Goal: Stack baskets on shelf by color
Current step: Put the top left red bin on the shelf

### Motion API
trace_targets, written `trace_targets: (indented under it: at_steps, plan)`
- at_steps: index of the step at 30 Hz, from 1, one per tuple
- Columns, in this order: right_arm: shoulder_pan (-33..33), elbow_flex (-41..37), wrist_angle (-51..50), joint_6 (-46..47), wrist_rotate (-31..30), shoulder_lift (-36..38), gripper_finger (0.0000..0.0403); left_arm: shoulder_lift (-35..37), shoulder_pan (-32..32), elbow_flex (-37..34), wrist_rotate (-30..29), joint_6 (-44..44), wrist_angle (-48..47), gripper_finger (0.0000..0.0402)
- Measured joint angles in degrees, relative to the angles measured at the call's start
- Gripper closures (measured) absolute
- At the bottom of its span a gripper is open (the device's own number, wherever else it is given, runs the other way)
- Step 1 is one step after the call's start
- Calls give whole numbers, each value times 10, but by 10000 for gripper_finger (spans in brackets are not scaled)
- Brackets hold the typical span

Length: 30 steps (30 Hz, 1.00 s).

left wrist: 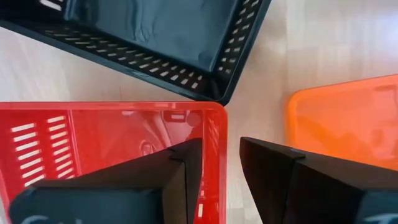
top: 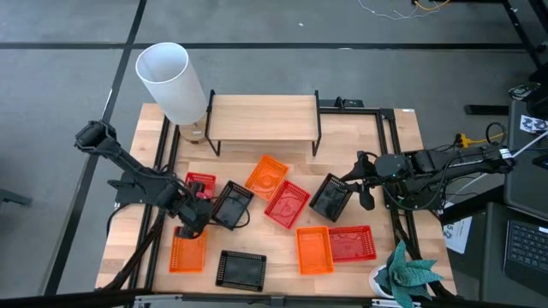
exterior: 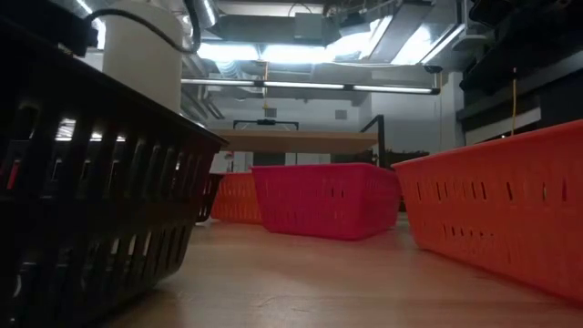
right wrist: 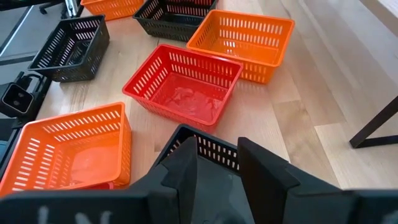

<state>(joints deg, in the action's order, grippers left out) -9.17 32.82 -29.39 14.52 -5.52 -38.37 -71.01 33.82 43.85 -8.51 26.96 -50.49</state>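
Observation:
Nine baskets lie scattered on the table in front of the shelf (top: 261, 117), whose top board is bare. My left gripper (top: 190, 208) (left wrist: 221, 146) is open over a red basket (top: 200, 185) at the table's left. Its fingers stand on either side of that basket's end wall (left wrist: 217, 134), one over the inside and one outside, with bare table showing beside the wall. A black basket (top: 231, 205) and an orange basket (top: 187, 251) lie next to it. My right gripper (top: 358, 184) (right wrist: 219, 158) is part open above another black basket (top: 330, 197) at the right. My right gripper holds nothing, with a clear gap between the two fingers, which come slanting down from the table's right side. The basket looks tilted in the high view, but it rests on the table.
A tall white cylinder (top: 171, 81) stands by the shelf's left end. In the middle lie an orange basket (top: 267, 175) and a red basket (top: 287, 204). Toward the near edge lie an orange basket (top: 314, 250), a red basket (top: 353, 243) and a black basket (top: 241, 269). A plant (top: 407, 274) sits at the near right corner.

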Motion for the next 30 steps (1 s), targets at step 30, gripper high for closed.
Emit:
trace_targets:
  at_steps: [30]
  plan:
    - [0, -1, 0, 0, 0, 0, 286, -123, -2, 18, 58, 167, -71, 400]
